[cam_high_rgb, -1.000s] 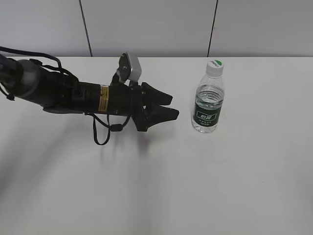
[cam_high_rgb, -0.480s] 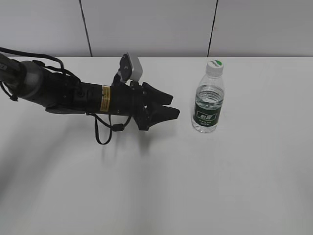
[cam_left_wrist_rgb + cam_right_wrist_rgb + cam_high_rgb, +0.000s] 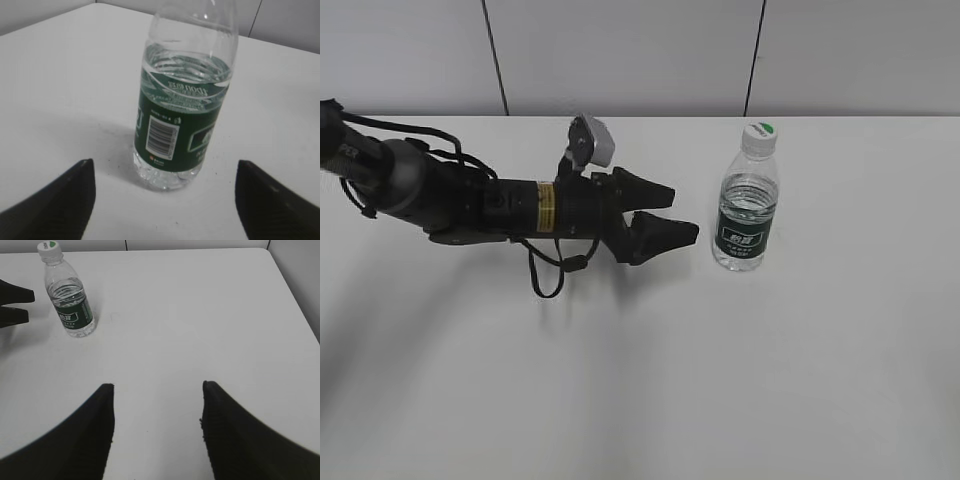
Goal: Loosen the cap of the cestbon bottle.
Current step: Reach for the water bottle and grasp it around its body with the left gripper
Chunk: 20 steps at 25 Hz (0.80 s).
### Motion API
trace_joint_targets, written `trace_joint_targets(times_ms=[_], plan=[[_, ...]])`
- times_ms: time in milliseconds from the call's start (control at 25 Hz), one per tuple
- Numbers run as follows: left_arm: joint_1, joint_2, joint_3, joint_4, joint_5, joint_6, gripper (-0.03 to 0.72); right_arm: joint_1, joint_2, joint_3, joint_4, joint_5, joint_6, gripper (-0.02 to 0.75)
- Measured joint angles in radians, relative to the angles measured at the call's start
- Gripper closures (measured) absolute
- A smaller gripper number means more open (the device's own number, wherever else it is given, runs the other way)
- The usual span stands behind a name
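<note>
The cestbon bottle stands upright on the white table, clear and ribbed with a dark green label. Its white cap with a green mark sits on top. My left gripper is open, low over the table, its tips just left of the bottle and apart from it. In the left wrist view the bottle stands ahead between the two spread fingers, its cap cut off by the top edge. My right gripper is open and empty, far from the bottle, with the cap at the upper left.
The white table ends at a grey panelled wall behind. The table's right edge shows in the right wrist view. The left arm's black body and cables lie across the left half of the table.
My left gripper has moved right toward the bottle and its jaws have opened wider. The bottle has not moved.
</note>
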Motion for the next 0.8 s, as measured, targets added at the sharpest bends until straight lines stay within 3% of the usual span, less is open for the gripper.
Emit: trace_joint_targets(times_ms=[800], plan=[[-0.092,0.186,-0.247,-0.04,-0.064,-0.076,0.001,0.0,0.0,0.0,0.0,0.0,0.0,0.308]])
